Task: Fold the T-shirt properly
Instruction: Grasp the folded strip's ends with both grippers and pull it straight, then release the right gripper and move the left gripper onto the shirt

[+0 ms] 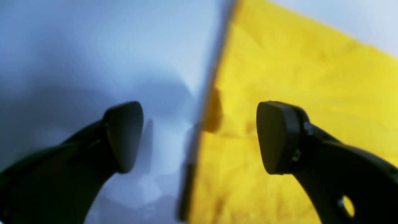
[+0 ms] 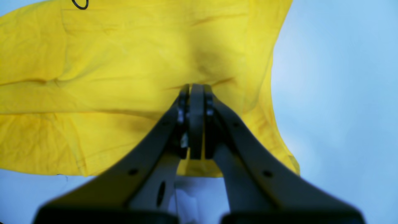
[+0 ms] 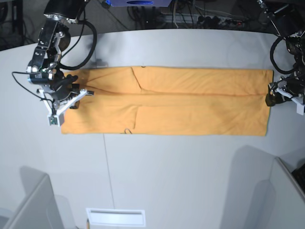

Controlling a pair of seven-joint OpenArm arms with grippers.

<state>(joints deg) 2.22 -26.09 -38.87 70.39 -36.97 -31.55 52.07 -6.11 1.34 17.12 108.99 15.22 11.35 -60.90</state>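
The T-shirt (image 3: 167, 101) lies flat on the pale grey bench (image 3: 181, 171) as a long, narrow band already folded lengthwise, its long axis running across the base view from one arm to the other. A crease runs along the middle of the band, and a sleeve seam shows as a slanted line left of centre. Both long edges are fairly straight; the edge nearer the bottom of the base view has a small dark loop lying against it.

The right gripper (image 2: 196, 93) sits at the band's end on the base view's left. In the right wrist view its jaws are shut and empty above the flat yellow-orange fabric, with the cloth spreading away on both sides of them.

The left gripper (image 1: 199, 137) is at the opposite short end, on the base view's right. In the left wrist view its jaws stand wide apart, straddling the T-shirt's straight edge: one pad over bare bench, the other over fabric. Whether the pads touch the surface cannot be told.

Wide bare bench lies on the near side of the garment and a narrower strip beyond it. Two grey panels (image 3: 28, 205) rise at the lower corners of the base view, and cables and equipment (image 3: 190, 14) crowd the dark area behind the bench's curved far edge.
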